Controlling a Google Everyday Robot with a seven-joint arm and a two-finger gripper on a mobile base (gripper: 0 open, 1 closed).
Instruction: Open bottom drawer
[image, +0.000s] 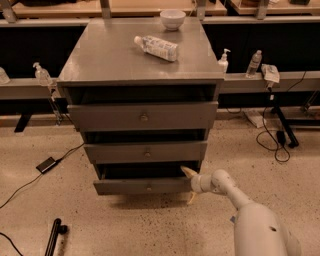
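The bottom drawer (145, 186) is the lowest, shortest grey front of the grey metal cabinet (142, 60), with a small round knob (148, 188) in its middle. It stands pulled out a little, with a dark gap above it. My gripper (190, 185) is at the drawer front's right end, on a white arm (250, 215) that comes in from the lower right. One finger (187, 172) lies above the front's top edge and the other (192, 198) below it, spread apart around the panel's right end.
A mid-sized drawer front (146, 152) and the tallest one (143, 116) sit above. A plastic bottle (156, 47) lies on the cabinet top and a white bowl (172, 18) stands behind it. Cables and a power brick (48, 164) lie on the floor at left, and more cables (272, 140) at right.
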